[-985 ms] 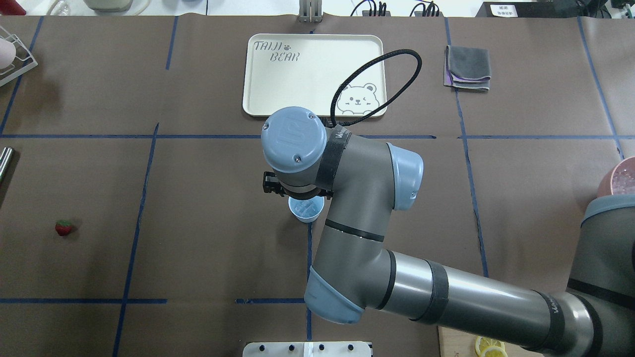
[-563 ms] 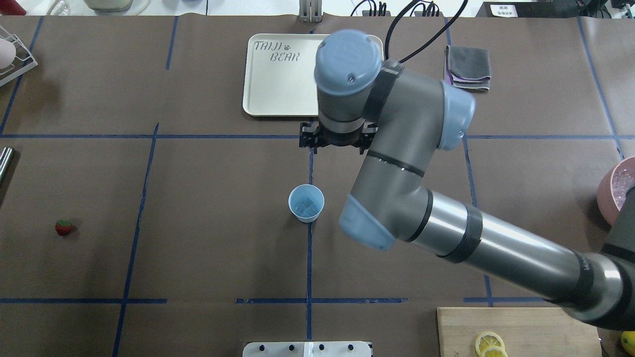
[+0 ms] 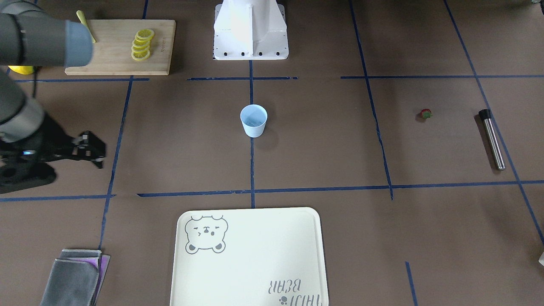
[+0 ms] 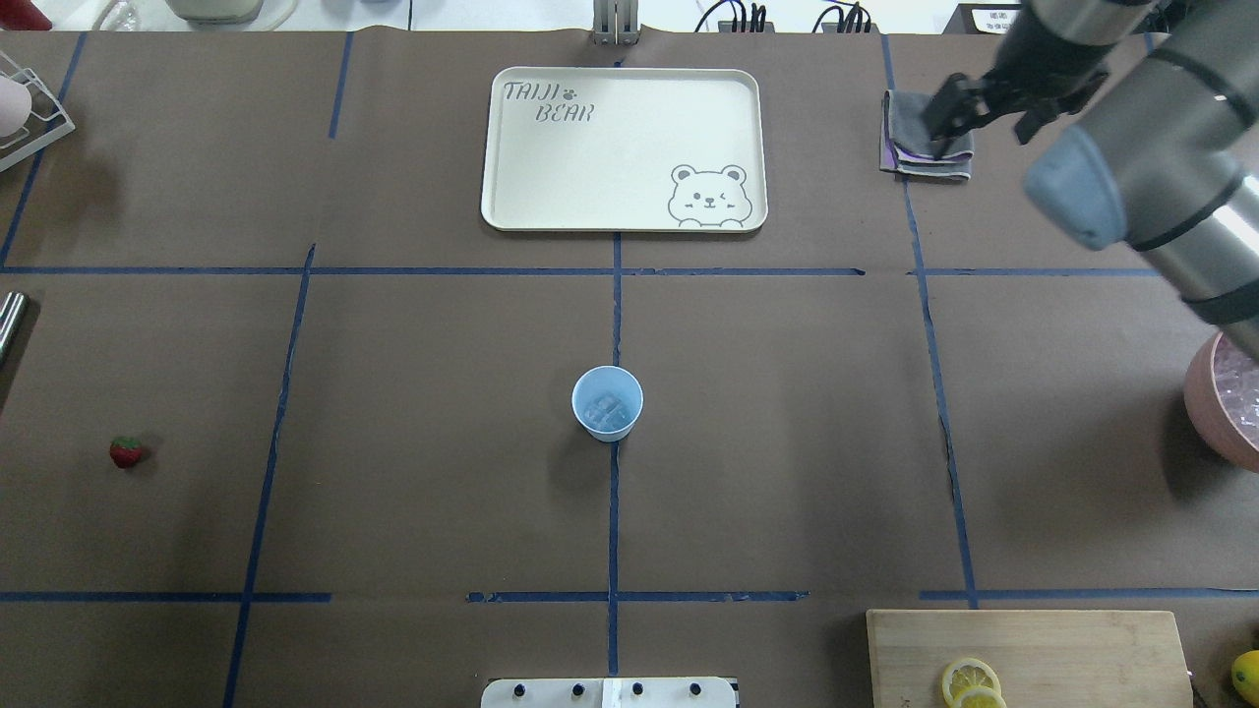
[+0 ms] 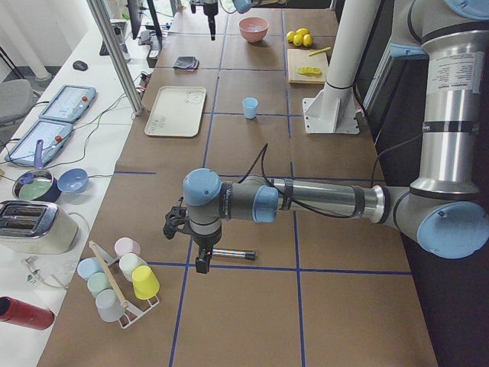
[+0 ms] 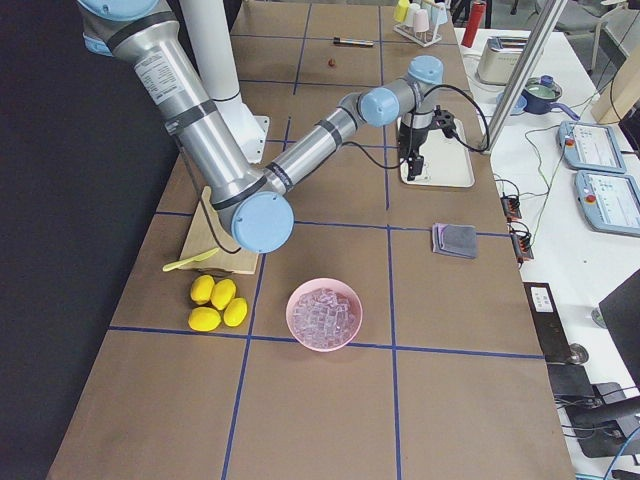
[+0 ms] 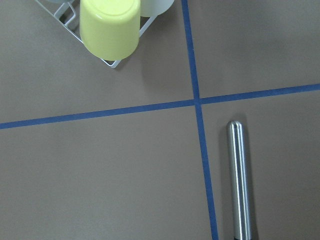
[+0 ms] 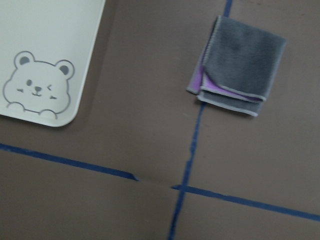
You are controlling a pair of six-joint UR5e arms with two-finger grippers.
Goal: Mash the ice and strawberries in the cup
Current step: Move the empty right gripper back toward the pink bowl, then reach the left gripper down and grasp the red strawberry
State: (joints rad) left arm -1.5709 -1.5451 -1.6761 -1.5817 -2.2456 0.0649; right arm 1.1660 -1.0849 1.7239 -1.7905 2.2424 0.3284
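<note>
The strawberry [image 4: 126, 451] lies alone near the worktop's left edge, well apart from everything else. It looks small, soft and light, easy to bruise or roll. A gentle pinch across its red body, below the green top, would probably suit it best.

The cup [image 3: 254, 127] stands upright at the middle of the worktop with a few cubes of ice [image 4: 608, 409] in its bottom. It seems thin, light plastic that could tip or skid under a downward push. I would hold it around the wall, low down, while anything is mashed in it. The cubes are hard and likely slick, so they may jump aside before they crack. More of them fill the pink bowl [image 6: 296, 325] at the right edge.

At the left edge the left hand [image 5: 200, 264] hangs fingers-down high above the worktop near a steel rod [image 7: 238, 180], which lies flat and untouched. The rod is stiff, smooth and heavier than the rest, and is probably best gripped near its dark end. This hand is spread open.

Toward the far right corner, the right hand [image 3: 97, 149] hovers high near the grey cloth [image 8: 242, 65]. Its fingers look spread and hold nothing.
</note>
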